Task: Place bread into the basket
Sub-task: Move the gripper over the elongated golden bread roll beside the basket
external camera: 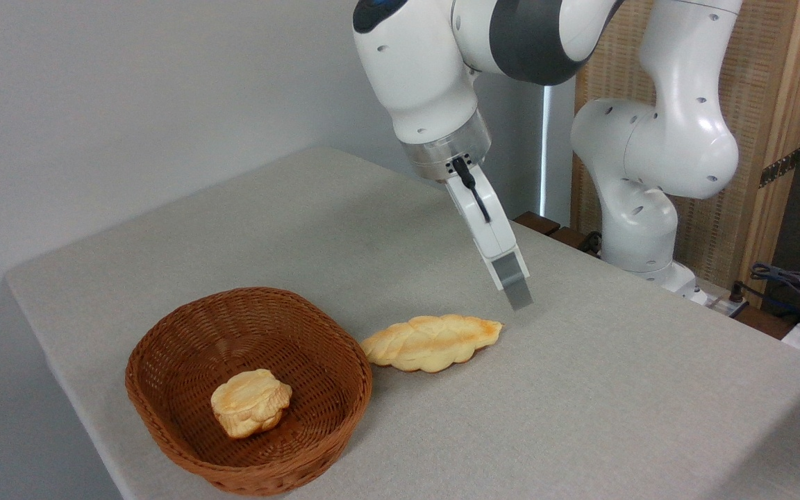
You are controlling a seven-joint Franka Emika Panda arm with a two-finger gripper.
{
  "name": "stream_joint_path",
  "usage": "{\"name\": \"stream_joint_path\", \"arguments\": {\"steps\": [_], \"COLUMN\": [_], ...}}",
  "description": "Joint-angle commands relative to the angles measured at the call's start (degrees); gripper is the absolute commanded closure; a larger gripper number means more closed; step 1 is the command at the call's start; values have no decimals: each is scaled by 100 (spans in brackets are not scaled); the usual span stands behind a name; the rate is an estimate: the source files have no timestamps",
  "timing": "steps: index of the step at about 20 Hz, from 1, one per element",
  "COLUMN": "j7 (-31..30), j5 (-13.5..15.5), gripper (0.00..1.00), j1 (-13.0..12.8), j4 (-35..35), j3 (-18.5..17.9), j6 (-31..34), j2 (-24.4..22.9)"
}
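Note:
The bread, a long braided loaf with pointed ends, lies on the table just right of the basket. Its left tip almost touches the wicker rim. The basket is reddish-brown, oval and shallow, near the table's front left corner. My gripper hangs tilted above and slightly right of the loaf's right end, clear of it. I see it edge-on, so only one grey finger shows and its opening is hidden. Nothing is visibly held.
A small round golden bun sits inside the basket. The grey table drops off at the left and front edges. The arm's white base stands at the back right, with cables beyond it.

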State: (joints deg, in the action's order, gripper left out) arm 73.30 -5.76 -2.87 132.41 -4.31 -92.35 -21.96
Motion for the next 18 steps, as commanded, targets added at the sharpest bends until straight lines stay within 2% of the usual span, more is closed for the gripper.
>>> {"name": "stream_joint_path", "arguments": {"steps": [1,14,18], "j7": [62,35,35], "j5": [-215,-153,101], "gripper": [0,0,0], "j1": [-47,-64,-82], "j4": [179,865,900], "j3": [-87,-87,-87], "j6": [-64,-1171,-1408], "j2": [-107,69,113]}}
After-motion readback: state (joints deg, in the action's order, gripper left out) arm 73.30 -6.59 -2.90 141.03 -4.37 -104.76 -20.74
